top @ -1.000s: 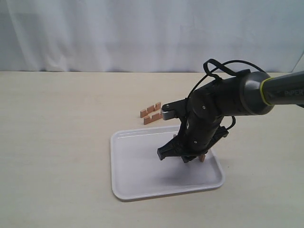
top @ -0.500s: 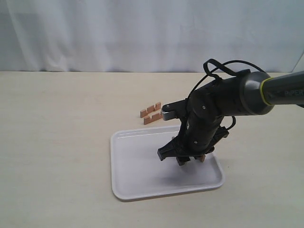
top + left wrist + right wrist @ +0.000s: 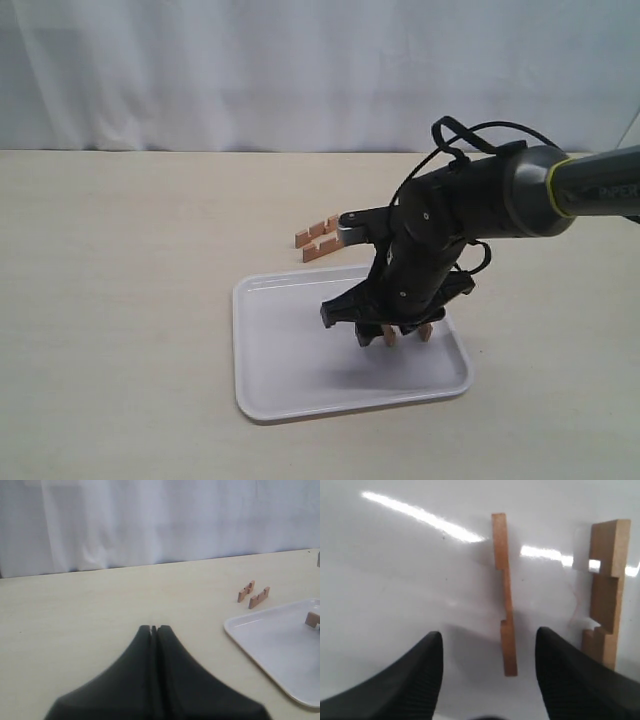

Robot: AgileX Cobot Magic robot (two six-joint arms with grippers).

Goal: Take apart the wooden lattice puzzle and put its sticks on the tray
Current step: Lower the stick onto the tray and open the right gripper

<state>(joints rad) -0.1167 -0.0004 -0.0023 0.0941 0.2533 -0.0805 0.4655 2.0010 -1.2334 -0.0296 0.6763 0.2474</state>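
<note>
No assembled lattice puzzle is in view, only separate reddish-brown notched sticks. Two sticks [image 3: 316, 230] [image 3: 320, 249] lie on the table just beyond the white tray [image 3: 260, 400]. Two more are on the tray under my right gripper [image 3: 385, 322]. In the right wrist view one stick [image 3: 504, 595] stands on edge between the open fingers, touching neither. The other stick [image 3: 606, 590] is just outside one finger [image 3: 570, 680]. My right gripper [image 3: 487, 640] holds nothing. My left gripper [image 3: 154, 628] is shut and empty over bare table, well away from the tray [image 3: 270, 640].
A white curtain [image 3: 300, 70] backs the pale tabletop. The right arm's dark body and cables [image 3: 470, 200] hang over the tray's far right part. The left half of the tray [image 3: 280, 340] holds nothing.
My right gripper has shifted slightly left over the tray. A second stick now shows free on the tray beneath it. The two sticks on the table have not moved.
</note>
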